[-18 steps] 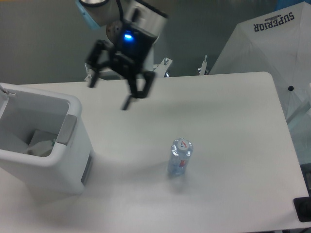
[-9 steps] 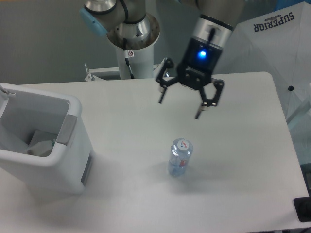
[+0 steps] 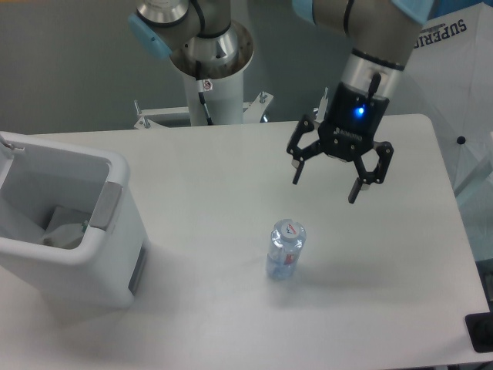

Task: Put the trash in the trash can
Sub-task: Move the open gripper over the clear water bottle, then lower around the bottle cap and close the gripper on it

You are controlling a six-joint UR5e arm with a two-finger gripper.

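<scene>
Since the earlier frames my gripper [image 3: 324,182] has swung from above the bin side across the worktop [image 3: 231,185] to the right, and it now hangs over the far right part of the surface with its blue light on.

Going left to right: the trash can [image 3: 73,231] sits far to the left of the fingers, at the worktop's left edge, open at the top. Inside it I can see pale crumpled material that I take to be the plastic bag [image 3: 65,226], so that item looks already dealt with. The water bottle [image 3: 286,248] stands upright on the worktop, below and a little left of the fingers, well clear of them and untouched; its cap faces up toward the camera. The fingers are spread wide and hold nothing, their tips pointing down and toward the camera.

My judgement is that the step in hand is reaching for the bottle. To do it well I would bring the fingers back left and nearer until they straddle the bottle, lower them so the pads meet the body below the cap, and close gently, since a thin clear bottle may squash or tip. A glancing touch on the way down could knock it over.
</scene>
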